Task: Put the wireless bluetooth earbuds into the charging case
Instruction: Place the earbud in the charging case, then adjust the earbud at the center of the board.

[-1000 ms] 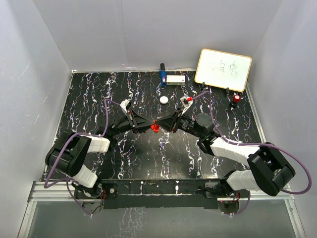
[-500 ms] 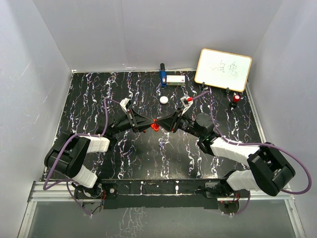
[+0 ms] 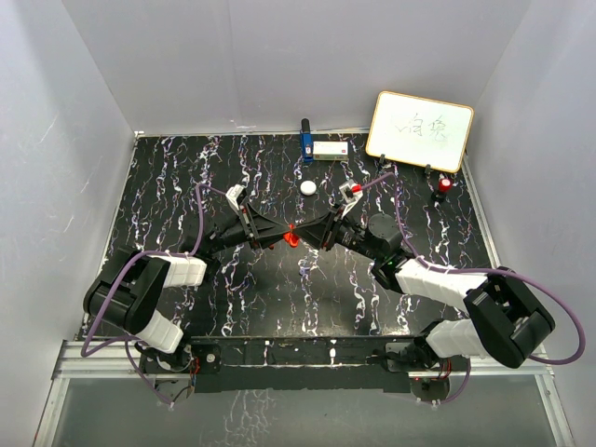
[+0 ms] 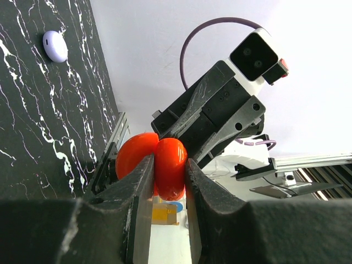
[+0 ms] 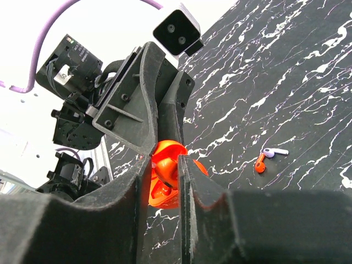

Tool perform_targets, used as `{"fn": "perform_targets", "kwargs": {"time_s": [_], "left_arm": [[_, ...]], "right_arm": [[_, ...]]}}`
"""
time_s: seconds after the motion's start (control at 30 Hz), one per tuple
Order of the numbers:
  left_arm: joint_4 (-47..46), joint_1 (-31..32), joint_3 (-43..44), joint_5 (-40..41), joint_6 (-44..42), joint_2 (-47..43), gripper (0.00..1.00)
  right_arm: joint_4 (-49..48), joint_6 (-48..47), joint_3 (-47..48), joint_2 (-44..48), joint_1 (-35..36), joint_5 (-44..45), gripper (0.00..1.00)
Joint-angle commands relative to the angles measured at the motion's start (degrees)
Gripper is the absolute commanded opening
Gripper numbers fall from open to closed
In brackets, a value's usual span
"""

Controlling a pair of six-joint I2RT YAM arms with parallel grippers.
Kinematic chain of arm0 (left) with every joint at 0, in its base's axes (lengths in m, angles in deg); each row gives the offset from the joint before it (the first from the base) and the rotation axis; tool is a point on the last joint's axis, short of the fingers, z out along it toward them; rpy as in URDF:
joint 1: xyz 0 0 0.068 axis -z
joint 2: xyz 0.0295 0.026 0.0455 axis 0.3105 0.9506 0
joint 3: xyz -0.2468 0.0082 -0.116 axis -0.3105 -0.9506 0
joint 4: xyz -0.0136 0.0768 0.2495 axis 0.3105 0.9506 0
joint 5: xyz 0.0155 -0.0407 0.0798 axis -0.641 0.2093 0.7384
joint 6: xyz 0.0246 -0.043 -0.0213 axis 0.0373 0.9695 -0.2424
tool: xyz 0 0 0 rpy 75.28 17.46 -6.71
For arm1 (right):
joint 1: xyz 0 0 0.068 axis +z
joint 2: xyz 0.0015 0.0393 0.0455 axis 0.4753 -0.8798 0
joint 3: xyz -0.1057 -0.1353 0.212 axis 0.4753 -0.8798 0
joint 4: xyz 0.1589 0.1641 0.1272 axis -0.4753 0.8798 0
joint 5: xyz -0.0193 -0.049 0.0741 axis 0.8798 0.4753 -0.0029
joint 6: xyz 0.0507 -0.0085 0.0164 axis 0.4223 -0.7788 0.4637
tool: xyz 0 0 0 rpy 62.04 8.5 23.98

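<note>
The red charging case [image 3: 291, 237] hangs above the middle of the table between both grippers. My left gripper [image 3: 278, 237] is shut on the case; in the left wrist view the case [image 4: 168, 177] sits between its jaws. My right gripper [image 3: 306, 234] faces it, opening around a red earbud [image 5: 165, 169] at the open case [image 5: 165, 199]. Another red earbud [image 5: 260, 164] and a white earbud [image 5: 274, 152] lie together on the table in front of the grippers.
A round white pod [image 3: 308, 187] lies on the black marbled table [image 3: 186, 177] behind the grippers and also shows in the left wrist view [image 4: 55, 45]. A whiteboard [image 3: 419, 130], a white box [image 3: 330, 149], a blue item [image 3: 305, 142] and a small red item [image 3: 445, 185] stand along the back.
Both grippers stay together at the red case. The right gripper has opened slightly and the case sits about where it was.
</note>
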Motion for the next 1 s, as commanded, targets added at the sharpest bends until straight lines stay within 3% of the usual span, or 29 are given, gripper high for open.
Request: {"fn": "perform_targets", "kwargs": {"time_s": [0.0,0.1,0.63,0.97], "left_arm": [[-3.1,0.2,1.7,-0.6,-0.1,-1.8,0.00],[-3.2,0.2,1.5,-0.6,-0.1,-1.7,0.00],[-5.8,0.1,-0.8,1.3,0.3,0.1,0.00],[-4.7,-7.7,-4.0,4.4,-0.2,-1.0,0.00]], "right_arm": [[-2.5,-1.2,0.3,0.6,-0.2,1.3,0.27],[-2.6,-1.2,0.4,0.9,-0.2,1.4,0.34],[2.3,-3.0,-0.1,8.5,-0.2,6.5,0.39],[21.8,-5.1,1.0,10.6,-0.2,11.0,0.41]]}}
